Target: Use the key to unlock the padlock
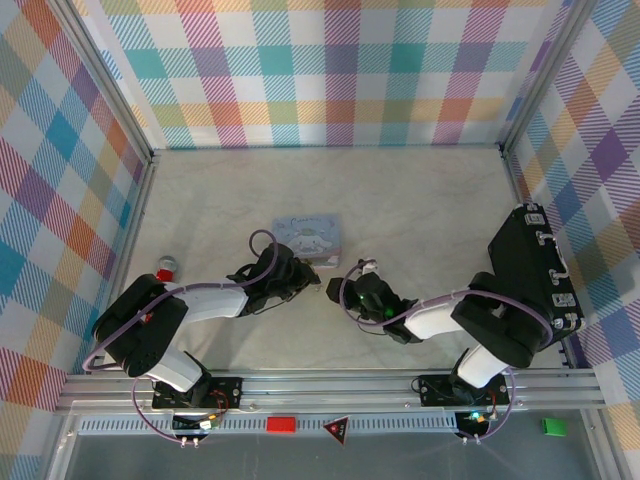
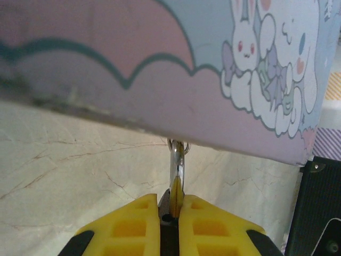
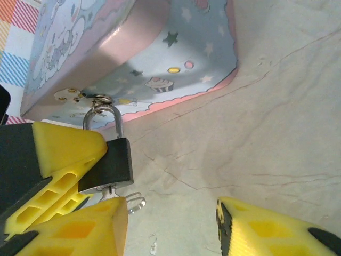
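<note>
Padlock (image 3: 116,160) not yet open: shackle (image 3: 118,124) seated through the tin's (image 3: 176,58) ring; left gripper (image 2: 170,205) pinches its body; right gripper (image 3: 171,224) gapes empty — key (image 3: 110,188), seemingly at its base, unturned.

- padlock (image 3: 114,160): black body, silvery shackle
- tin (image 3: 181,53): pastel pink and blue, cartoon bunnies, stars
- left gripper (image 2: 170,205): yellow fingers (image 2: 133,229)
- walls (image 1: 330,70): pastel plaid
- table (image 1: 400,200): cream, veined

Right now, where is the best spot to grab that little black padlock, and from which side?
Grip the padlock by its flat dark body, coming from the side away from the tin. Its shackle is hooked through the tin's ring and a wire loop sits at the opposite end, so both ends should stay uncovered. The left pincer looks clamped there.
</note>
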Action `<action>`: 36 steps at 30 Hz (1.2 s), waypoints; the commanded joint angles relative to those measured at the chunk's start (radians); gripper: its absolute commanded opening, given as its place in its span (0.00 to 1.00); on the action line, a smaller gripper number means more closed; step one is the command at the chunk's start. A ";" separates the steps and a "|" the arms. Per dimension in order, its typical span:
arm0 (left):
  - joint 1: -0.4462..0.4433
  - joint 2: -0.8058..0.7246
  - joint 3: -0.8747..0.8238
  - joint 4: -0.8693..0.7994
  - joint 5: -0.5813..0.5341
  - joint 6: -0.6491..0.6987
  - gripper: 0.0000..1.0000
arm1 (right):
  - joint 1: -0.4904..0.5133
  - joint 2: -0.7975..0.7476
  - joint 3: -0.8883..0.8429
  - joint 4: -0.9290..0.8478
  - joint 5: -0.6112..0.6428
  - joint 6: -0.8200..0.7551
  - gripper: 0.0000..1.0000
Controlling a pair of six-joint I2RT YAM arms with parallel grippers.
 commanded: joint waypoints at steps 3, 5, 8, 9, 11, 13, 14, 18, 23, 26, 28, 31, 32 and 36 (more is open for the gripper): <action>0.016 -0.003 -0.027 -0.011 0.030 0.099 0.00 | -0.012 -0.045 -0.001 -0.040 -0.054 -0.035 0.50; 0.016 0.009 0.017 -0.077 0.056 0.159 0.00 | -0.020 -0.042 0.003 -0.034 -0.080 -0.041 0.51; 0.016 0.020 0.041 -0.104 0.065 0.196 0.00 | -0.026 -0.031 0.013 -0.012 -0.107 -0.051 0.52; 0.016 0.017 0.037 -0.102 0.061 0.199 0.00 | -0.029 -0.026 0.016 -0.006 -0.113 -0.049 0.52; 0.016 0.009 0.034 -0.127 0.046 0.214 0.00 | -0.039 -0.022 0.020 -0.004 -0.125 -0.036 0.53; 0.017 -0.001 0.034 -0.161 0.020 0.225 0.01 | -0.052 -0.022 0.016 -0.003 -0.133 -0.025 0.53; 0.016 -0.008 0.032 -0.172 0.013 0.227 0.06 | -0.057 -0.022 0.014 0.001 -0.139 -0.026 0.53; 0.016 -0.030 0.018 -0.186 -0.007 0.234 0.17 | -0.066 -0.022 0.036 -0.044 -0.151 -0.053 0.53; 0.016 -0.042 0.010 -0.198 -0.032 0.242 0.25 | -0.069 -0.009 0.054 -0.053 -0.162 -0.065 0.53; 0.017 -0.051 0.009 -0.202 -0.041 0.247 0.29 | -0.072 0.003 0.062 -0.052 -0.170 -0.071 0.53; 0.019 -0.066 0.011 -0.217 -0.049 0.256 0.30 | -0.074 0.011 0.066 -0.048 -0.179 -0.078 0.53; 0.023 -0.124 0.022 -0.273 -0.084 0.286 0.34 | -0.075 0.023 0.072 -0.040 -0.191 -0.091 0.53; 0.024 -0.157 0.026 -0.302 -0.104 0.303 0.36 | -0.076 0.028 0.075 -0.039 -0.195 -0.100 0.53; 0.052 -0.286 0.047 -0.403 -0.181 0.384 0.48 | -0.076 0.050 0.101 -0.051 -0.221 -0.144 0.53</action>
